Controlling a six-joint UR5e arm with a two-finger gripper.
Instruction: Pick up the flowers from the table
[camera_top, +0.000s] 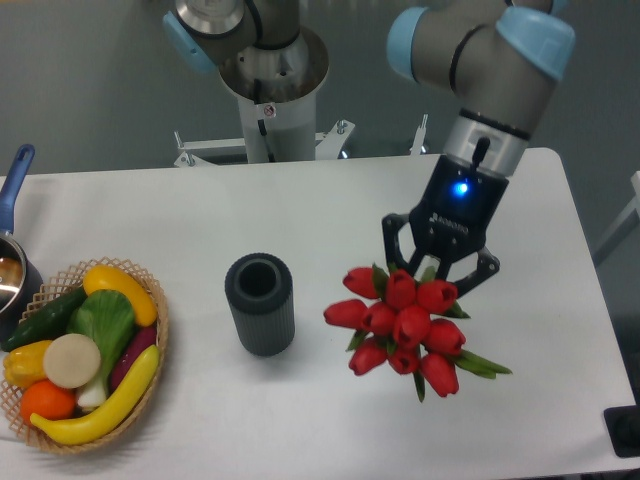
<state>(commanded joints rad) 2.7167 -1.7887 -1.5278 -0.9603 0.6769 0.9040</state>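
Note:
The flowers (402, 330) are a bunch of red tulips with green leaves that stick out at the lower right. They are seen against the centre right of the white table (330, 215). My gripper (436, 278) is directly over the upper edge of the bunch, tilted at a slant. Its jaws stand spread apart, with the top tulip heads between the fingers (398, 255). The fingertips are partly hidden behind the heads. The stems and the string are hidden. I cannot tell whether the bunch rests on the table or is lifted.
A dark grey ribbed cylinder cup (260, 302) stands upright left of the flowers. A wicker basket (150, 385) of fruit and vegetables sits at the front left. A pot with a blue handle (15, 180) is at the left edge. The arm's base (270, 80) is behind the table.

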